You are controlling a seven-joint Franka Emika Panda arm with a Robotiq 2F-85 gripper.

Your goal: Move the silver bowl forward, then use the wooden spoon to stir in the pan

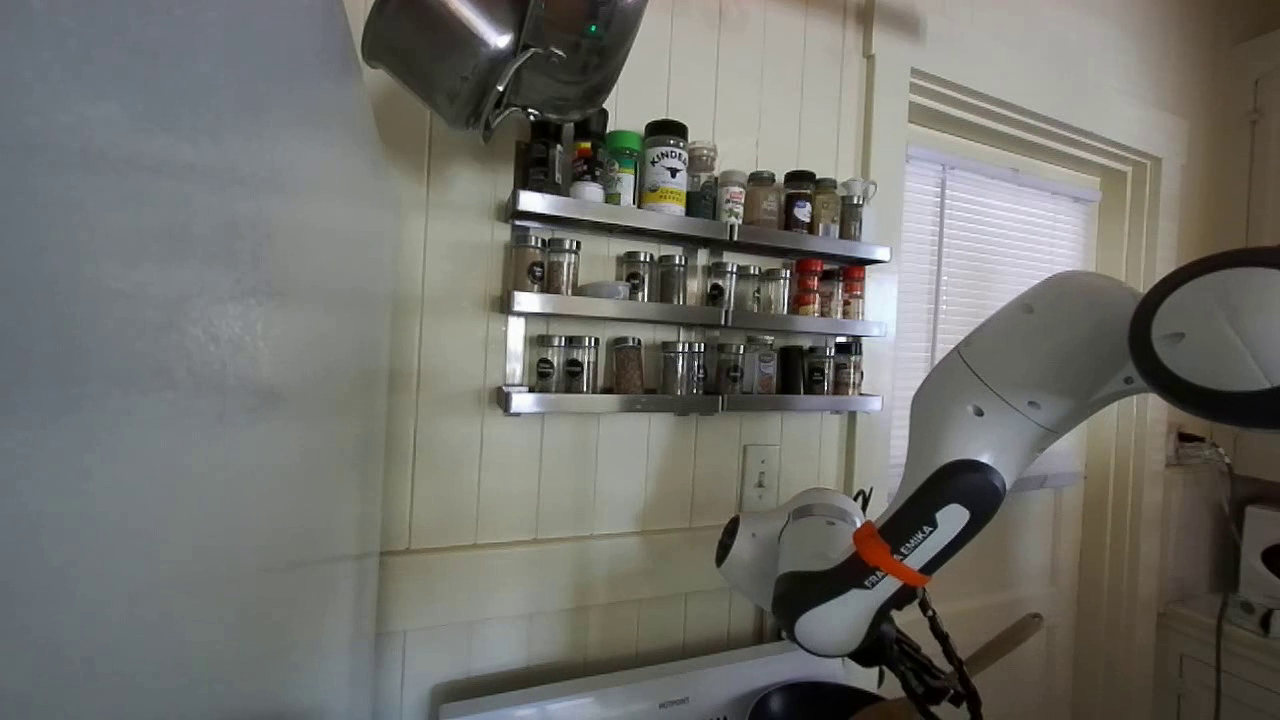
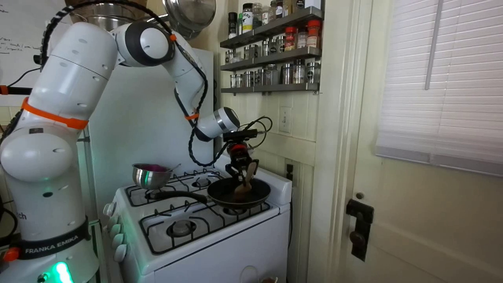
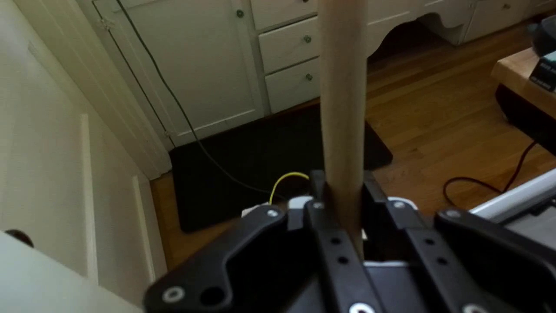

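Stirring appears to be the step in hand: your end effector [image 3: 345, 187] grasps the wooden spoon [image 3: 343, 95] by its handle, the blade lying below, inside the pan [image 2: 257, 193]; whether it touches the bottom cannot be told. Your next move likely calls for letting go of the spoon. The silver bowl [image 2: 151, 180] stands well apart from the end effector, toward the robot base [image 2: 47, 220], the pan handle [image 2: 182, 193] reaching near it. Beyond the end effector, the stove's back panel [image 2: 281, 192] and the wall [image 2: 302, 122] may limit your sweep; spice shelves [image 2: 271, 57] hang above.
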